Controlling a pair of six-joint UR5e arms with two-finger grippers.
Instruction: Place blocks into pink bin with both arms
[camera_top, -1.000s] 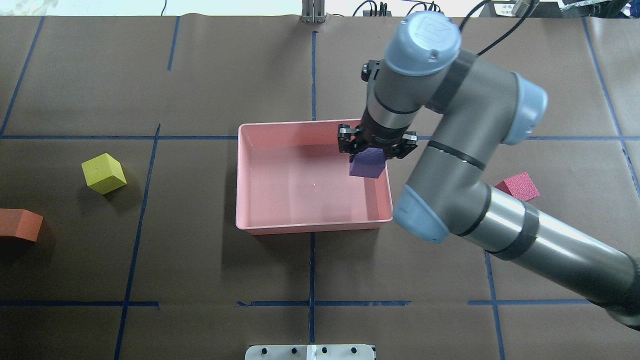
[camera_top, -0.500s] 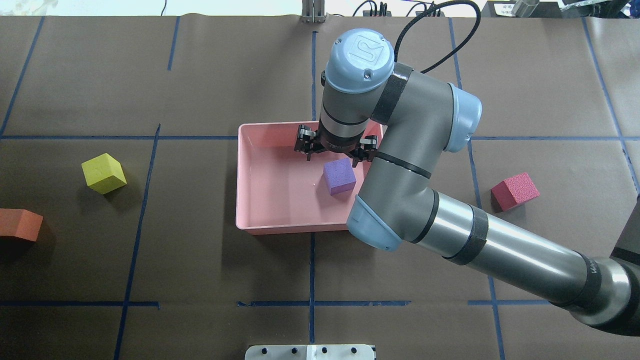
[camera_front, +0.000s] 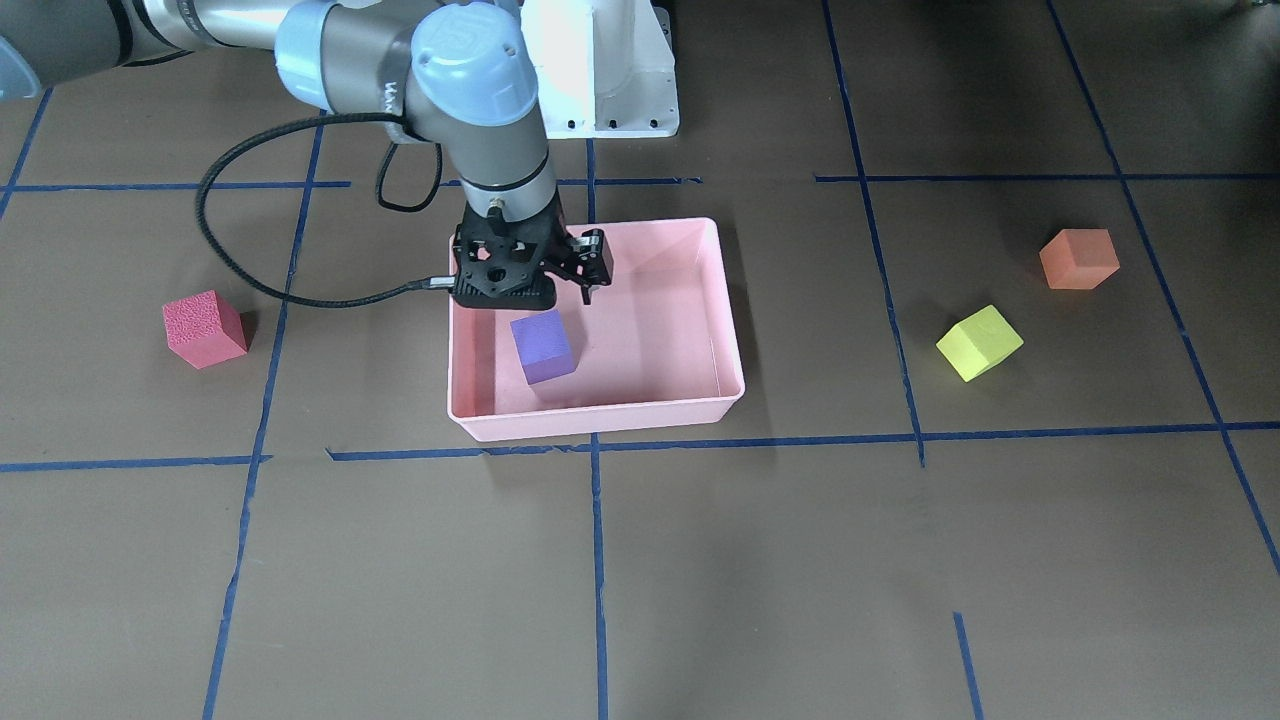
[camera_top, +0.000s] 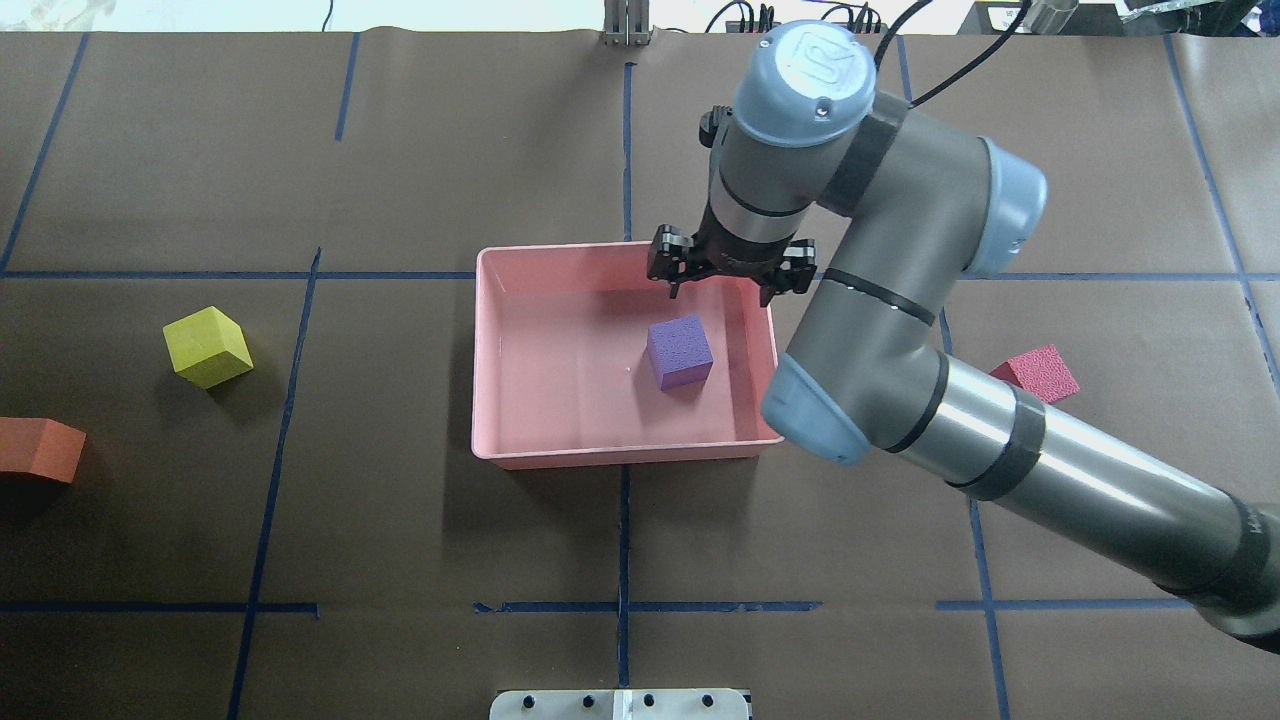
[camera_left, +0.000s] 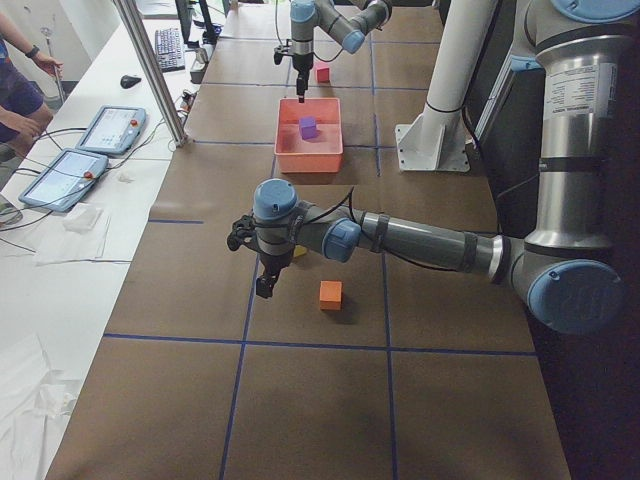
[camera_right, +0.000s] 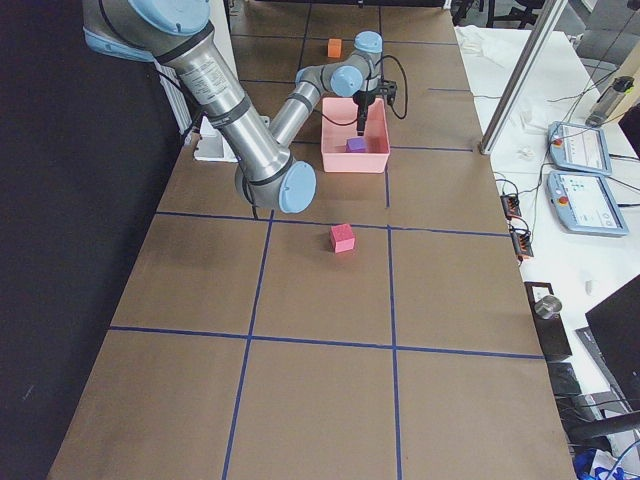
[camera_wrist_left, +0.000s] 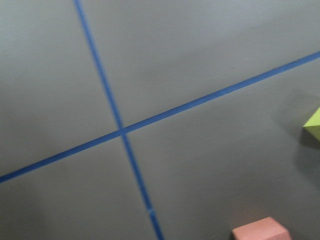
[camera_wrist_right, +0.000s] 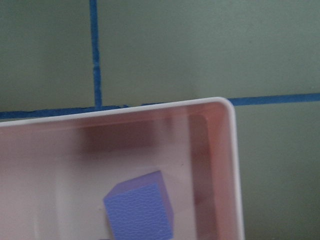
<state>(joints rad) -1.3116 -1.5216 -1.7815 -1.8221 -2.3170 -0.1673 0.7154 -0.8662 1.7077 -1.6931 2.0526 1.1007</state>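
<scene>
On the table (camera_top: 400, 540), the right arm (camera_top: 900, 330) reached over the pink bin (camera_top: 560, 385). The purple cube (camera_top: 679, 352) lay free on the bin's floor. The red-pink cube (camera_top: 1040, 372), yellow cube (camera_top: 207, 346) and orange cube (camera_top: 38, 449) remained outside. The right end effector (camera_top: 722, 290) hung over the bin's far side, spread wide and empty, so we judged the purple cube delivered. The left end effector (camera_left: 262, 285) hovered near the orange cube, probably to fetch it. We could not tell its opening.

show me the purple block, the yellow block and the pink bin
purple block (camera_top: 679, 345), overhead exterior view, top face
yellow block (camera_top: 205, 334), overhead exterior view, top face
pink bin (camera_top: 560, 375), overhead exterior view, bare floor
</scene>
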